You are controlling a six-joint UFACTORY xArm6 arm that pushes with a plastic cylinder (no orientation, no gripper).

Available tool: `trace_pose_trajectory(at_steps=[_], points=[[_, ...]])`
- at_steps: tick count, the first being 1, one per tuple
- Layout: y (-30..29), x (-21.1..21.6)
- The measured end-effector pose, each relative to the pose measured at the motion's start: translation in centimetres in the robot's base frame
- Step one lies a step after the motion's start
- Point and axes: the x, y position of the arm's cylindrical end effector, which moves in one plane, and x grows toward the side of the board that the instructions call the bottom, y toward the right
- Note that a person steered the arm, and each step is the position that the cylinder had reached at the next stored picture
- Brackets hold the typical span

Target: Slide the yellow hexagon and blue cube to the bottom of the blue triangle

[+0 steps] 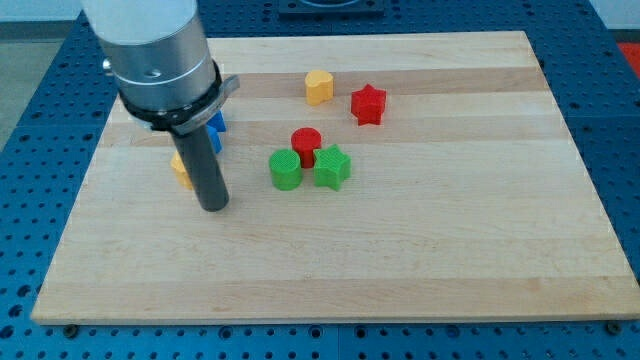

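On the pale wooden board [400,250], over blue pegboard [40,120], my tip [213,206] rests; no tool shows.

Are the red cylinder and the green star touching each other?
Cannot tell. In the camera view the red cylinder sits just behind the green star and their outlines meet, but no clear gap or contact shows between them from this angle.
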Motion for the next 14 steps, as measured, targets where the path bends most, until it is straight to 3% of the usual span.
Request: trace_pose_trajectory(at_steps=[2, 11, 14], points=[[-2.0, 0.0], [-0.9, -3.5], [0.4, -7.8]])
